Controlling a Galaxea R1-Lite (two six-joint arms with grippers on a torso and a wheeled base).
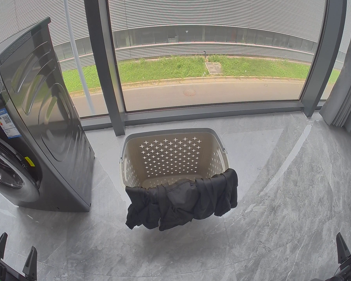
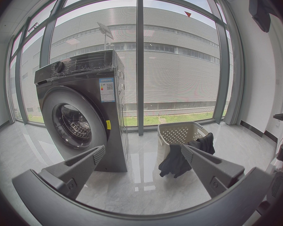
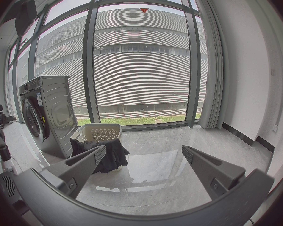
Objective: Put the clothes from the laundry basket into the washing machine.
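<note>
I have not started yet, I think — the clothes [image 1: 182, 201] hang over the laundry basket [image 1: 171, 131] rim, none in the washing machine [image 1: 46, 110], and my left fingers [image 2: 81, 162] and right fingers [image 3: 210, 168] are open, empty.

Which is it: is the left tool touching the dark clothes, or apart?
Apart. The head view shows bare floor between the left tool and the dark clothes.
</note>
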